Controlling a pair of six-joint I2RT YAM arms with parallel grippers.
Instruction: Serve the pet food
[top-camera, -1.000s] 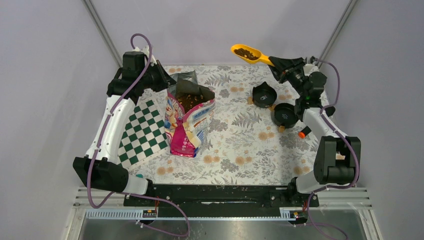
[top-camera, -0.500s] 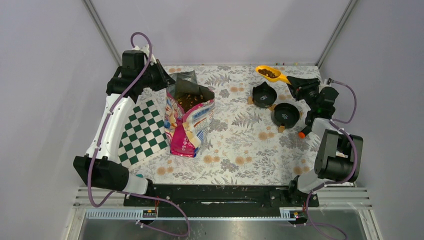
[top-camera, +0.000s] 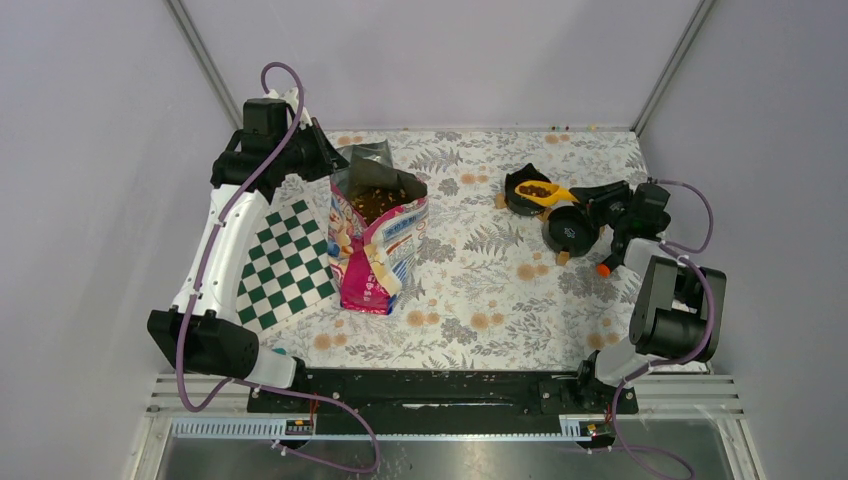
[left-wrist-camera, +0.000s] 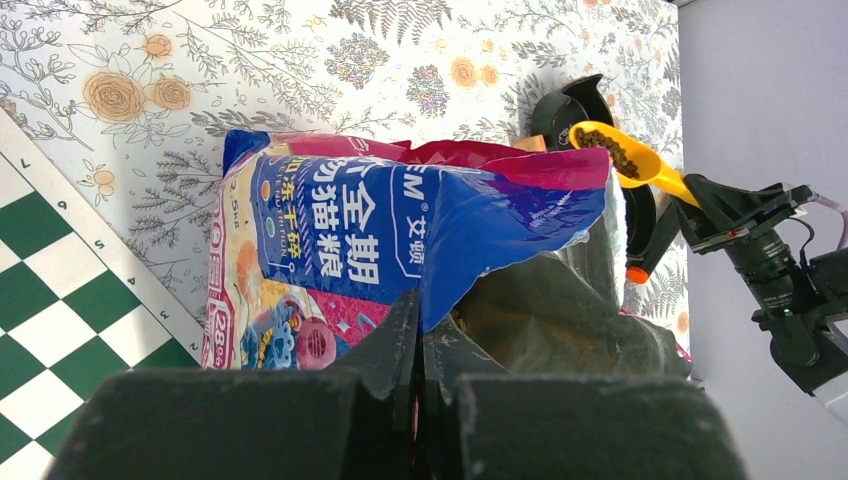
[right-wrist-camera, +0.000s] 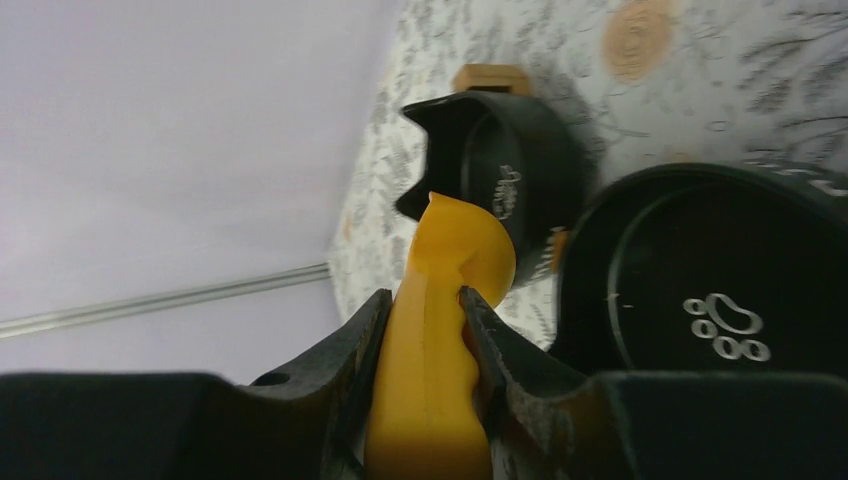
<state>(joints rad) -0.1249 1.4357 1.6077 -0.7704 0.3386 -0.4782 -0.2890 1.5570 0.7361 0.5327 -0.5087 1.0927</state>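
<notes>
**Top view:** pet food (top-camera: 536, 188) sits in the orange scoop (top-camera: 550, 193) above the far bowl (top-camera: 518, 202). The scoop's long axis runs across the table, mouth leftward. More kibble shows in the open bag (top-camera: 372, 250).
**Left wrist:** the left gripper (left-wrist-camera: 418, 335) is pinched tight on the bag's rim.
**Right wrist:** the right gripper (right-wrist-camera: 425, 330) clamps the scoop's handle, with the near bowl (right-wrist-camera: 720, 300) just beside it.
</notes>
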